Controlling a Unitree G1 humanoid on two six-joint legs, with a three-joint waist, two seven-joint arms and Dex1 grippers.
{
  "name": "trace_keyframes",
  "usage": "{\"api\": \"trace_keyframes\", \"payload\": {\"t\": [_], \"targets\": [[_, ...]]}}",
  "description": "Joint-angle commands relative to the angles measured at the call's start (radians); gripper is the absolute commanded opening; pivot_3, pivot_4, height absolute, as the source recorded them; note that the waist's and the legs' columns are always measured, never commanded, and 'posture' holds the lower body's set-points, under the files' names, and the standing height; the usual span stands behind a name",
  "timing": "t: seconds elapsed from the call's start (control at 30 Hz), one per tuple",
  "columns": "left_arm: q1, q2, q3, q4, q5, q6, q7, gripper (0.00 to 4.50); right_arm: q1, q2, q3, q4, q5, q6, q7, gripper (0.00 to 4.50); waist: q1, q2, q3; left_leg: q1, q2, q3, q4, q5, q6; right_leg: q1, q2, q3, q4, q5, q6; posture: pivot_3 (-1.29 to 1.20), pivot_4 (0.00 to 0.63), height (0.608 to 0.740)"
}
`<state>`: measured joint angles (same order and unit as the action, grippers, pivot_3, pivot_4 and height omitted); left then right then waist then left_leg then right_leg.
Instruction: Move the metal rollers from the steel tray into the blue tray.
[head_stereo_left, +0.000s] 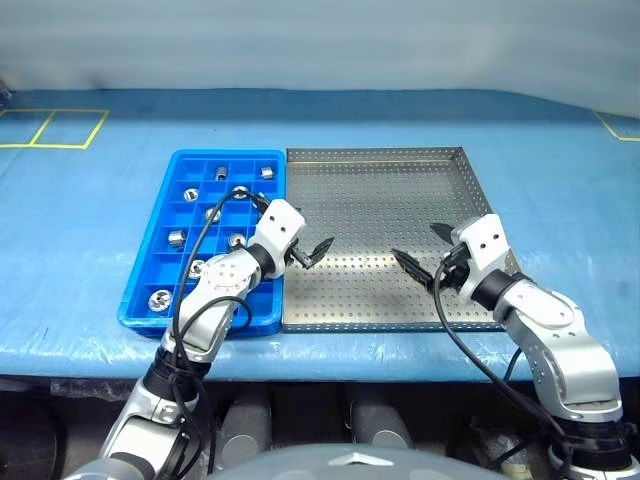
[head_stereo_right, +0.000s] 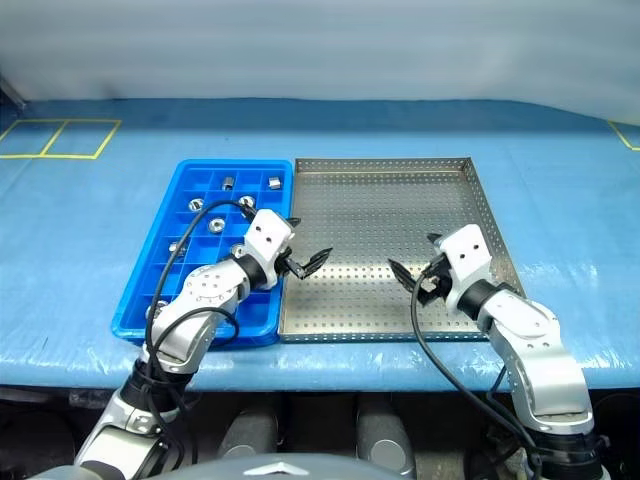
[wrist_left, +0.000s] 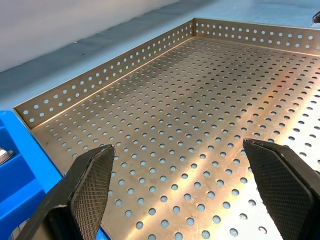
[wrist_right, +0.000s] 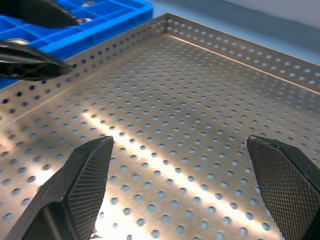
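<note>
Blue-covered tabletop (head_stereo_left: 90, 220), steel tray (head_stereo_left: 375, 165) bare.
Both my fingers, left (head_stereo_left: 312, 252) and right (head_stereo_left: 422, 258), hang spread and unladen; metal rollers (head_stereo_left: 160, 298) sit sorted in the blue tray (head_stereo_left: 140, 290).

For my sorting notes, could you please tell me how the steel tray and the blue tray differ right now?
The steel tray is a wide silver square with a perforated floor; the blue tray is narrower plastic, divided into small compartments. The steel tray's floor lies bare, while the blue tray holds the metal rollers, spread over several compartments. Both sit side by side on the blue table cover.
</note>
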<state>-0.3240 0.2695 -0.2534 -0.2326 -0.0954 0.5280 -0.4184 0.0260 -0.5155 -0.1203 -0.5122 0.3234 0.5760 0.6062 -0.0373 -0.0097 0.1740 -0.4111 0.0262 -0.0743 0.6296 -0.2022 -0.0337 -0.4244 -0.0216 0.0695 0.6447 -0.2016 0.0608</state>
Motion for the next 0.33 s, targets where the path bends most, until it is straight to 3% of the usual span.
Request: {"api": "trace_keyframes", "payload": {"t": [0.03,0.33], "targets": [[-0.001,-0.001,0.014,-0.041,-0.003,-0.012,-0.005,4.50,-0.011,-0.013,0.006,-0.022,0.011,-0.026,0.009,4.49,0.001,0.000,0.000,0.000,0.000,0.000,0.000,0.000,0.000,0.000,0.000,0.000,0.000,0.000,0.000,0.03,0.150,0.740],[0.005,0.000,0.015,-0.059,0.001,-0.012,-0.004,4.50,-0.035,-0.015,0.013,0.013,0.004,-0.032,0.003,4.49,0.005,0.000,0.000,0.000,0.000,0.000,0.000,0.000,0.000,0.000,0.000,0.000,0.000,0.000,0.001,0.05,0.150,0.740]]}}
